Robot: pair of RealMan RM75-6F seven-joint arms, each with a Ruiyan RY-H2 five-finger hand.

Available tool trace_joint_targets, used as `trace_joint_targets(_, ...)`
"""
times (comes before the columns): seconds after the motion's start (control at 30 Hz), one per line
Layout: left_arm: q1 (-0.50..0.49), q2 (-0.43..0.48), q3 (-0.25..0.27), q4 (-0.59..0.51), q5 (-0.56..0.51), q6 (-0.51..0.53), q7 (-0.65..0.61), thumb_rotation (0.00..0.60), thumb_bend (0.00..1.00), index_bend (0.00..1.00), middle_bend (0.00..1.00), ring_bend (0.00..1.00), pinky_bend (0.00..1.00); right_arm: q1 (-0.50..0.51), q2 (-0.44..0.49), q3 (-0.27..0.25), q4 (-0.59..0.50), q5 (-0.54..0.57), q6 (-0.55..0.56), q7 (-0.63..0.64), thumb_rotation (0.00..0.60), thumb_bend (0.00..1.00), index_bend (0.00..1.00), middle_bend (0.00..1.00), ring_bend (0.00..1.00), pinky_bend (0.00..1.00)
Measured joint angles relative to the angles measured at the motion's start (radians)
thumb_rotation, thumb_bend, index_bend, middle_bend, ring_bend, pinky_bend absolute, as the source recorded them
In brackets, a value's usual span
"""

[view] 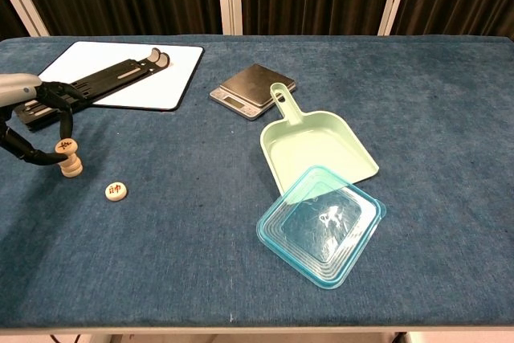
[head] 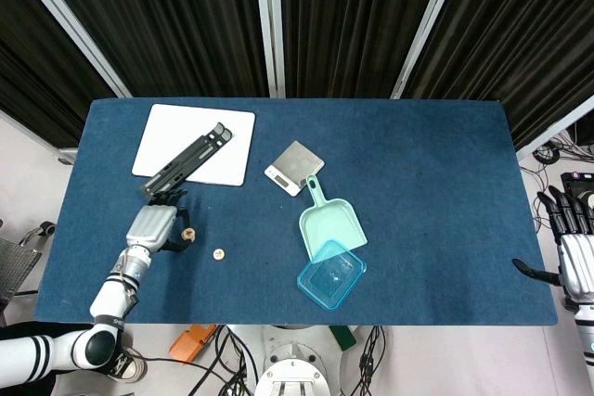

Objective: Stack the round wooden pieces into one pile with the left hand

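Round wooden pieces: my left robot hand [view: 32,122] pinches one piece [view: 66,147] right atop the small pile [view: 72,168] near the bench [head: 427,183] left edge to line it up, one loose piece [view: 116,190] waits just beside, next.

Mint dustpan [view: 317,147] just touching the clear teal lid [view: 321,224] (scale [view: 252,90] behind its handle).

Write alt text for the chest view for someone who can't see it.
The robot's left hand sets a round wooden piece onto a short pile on the blue table, with one loose round wooden piece nearby. To the right lie a mint dustpan and a clear teal lid.
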Motion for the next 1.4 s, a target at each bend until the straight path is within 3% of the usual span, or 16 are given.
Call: trace_joint_targets(1.4,-0.006,-0.006,0.001,0.020,-0.042,-0.021,0.020,0.600,0.30,0.46,0.04,0.00,0.01,-0.001,0.003,0.001,-0.004,0.004,0.000,-0.005,0.600,0.03,0.00,0.02,0.00,0.02)
